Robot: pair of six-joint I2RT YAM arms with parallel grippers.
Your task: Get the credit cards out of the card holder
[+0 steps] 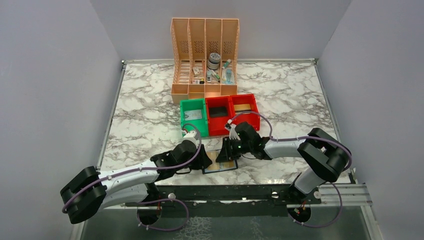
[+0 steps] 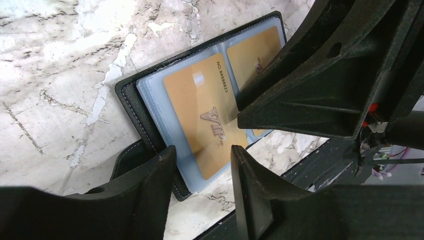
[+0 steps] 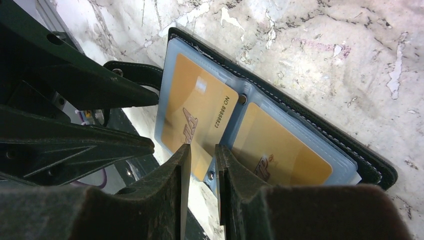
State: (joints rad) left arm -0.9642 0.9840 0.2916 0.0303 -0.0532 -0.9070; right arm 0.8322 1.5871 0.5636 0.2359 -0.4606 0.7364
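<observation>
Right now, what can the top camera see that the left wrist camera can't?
Only the top view shows the green bin, the red bins and the peach rack behind them. Only the left wrist view shows the VIP lettering and number on the gold card in its pale blue sleeve. Both show the open card holder on the marble table, with the left gripper and right gripper over it.

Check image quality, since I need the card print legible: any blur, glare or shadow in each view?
Left wrist: the VIP card is sharp, its number legible, though a shadow band crosses it. Right wrist: its print is equally clear, with faint sheen. Top external: the card holder is too small and covered to read.
</observation>
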